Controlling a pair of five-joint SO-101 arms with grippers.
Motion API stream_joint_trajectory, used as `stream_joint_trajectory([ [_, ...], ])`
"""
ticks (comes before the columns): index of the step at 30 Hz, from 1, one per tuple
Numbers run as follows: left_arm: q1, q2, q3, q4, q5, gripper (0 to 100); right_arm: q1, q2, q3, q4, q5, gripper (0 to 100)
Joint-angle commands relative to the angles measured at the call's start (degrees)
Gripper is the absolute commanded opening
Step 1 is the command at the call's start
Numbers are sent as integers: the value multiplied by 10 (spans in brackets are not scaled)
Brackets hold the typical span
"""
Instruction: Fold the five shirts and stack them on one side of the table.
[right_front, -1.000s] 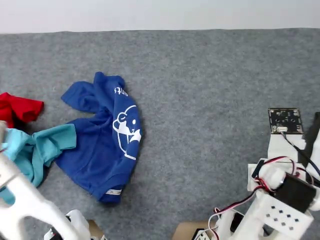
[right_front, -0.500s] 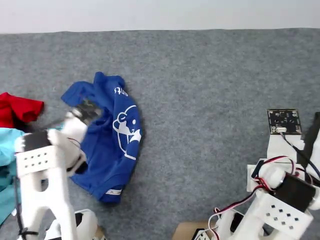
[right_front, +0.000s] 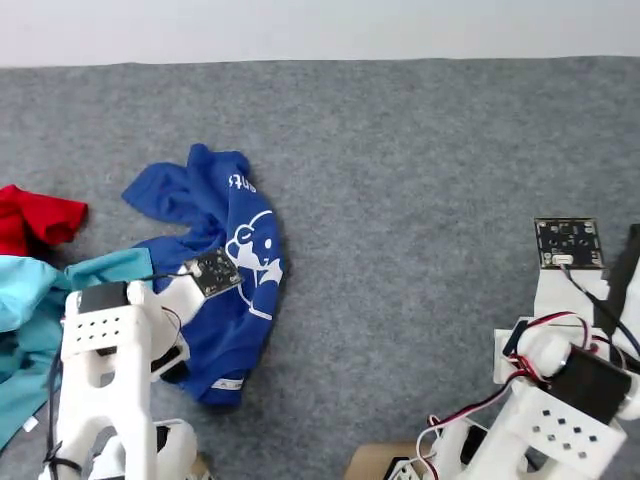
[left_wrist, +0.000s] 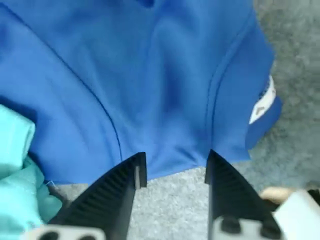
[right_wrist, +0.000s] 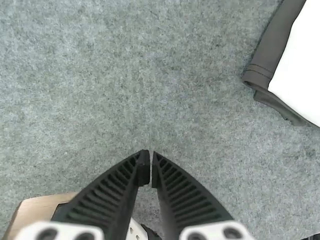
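A blue shirt (right_front: 215, 290) with a white print lies crumpled left of the middle of the grey mat. My left arm (right_front: 110, 340) stands over its near left part. In the left wrist view my left gripper (left_wrist: 175, 165) is open, its fingers straddling the blue shirt's (left_wrist: 150, 75) hem just above the mat, nothing held. A teal shirt (right_front: 40, 310) lies bunched beside the blue one, and its edge (left_wrist: 15, 150) sits next to the left finger. A red shirt (right_front: 35, 220) lies at the far left. My right gripper (right_wrist: 150, 157) is shut over bare mat at the near right.
A dark grey and white garment (right_wrist: 287, 65) lies on the mat a little beyond the right gripper. The right arm (right_front: 560, 400) fills the near right corner. The grey mat (right_front: 420, 180) stretches bare across the middle and back, up to a pale wall.
The left arm swung in from the near left corner over the blue shirt, then came down low over it. The teal shirt lies about where it was. The right arm kept still.
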Motion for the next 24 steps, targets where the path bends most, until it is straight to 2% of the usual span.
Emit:
stream_joint_trajectory([
  [1, 3, -16, 20, -38, -8, 200, 5, -6, -3, 18, 7, 9],
  [12, 5, -15, 91, -106, -8, 186, 5, -6, -3, 18, 7, 9],
  [19, 4, -20, 45, -112, -4, 0, 5, -6, -2, 18, 7, 9],
  [24, 2, -21, -51, -98, 84, 2, 5, -6, -2, 18, 7, 9],
])
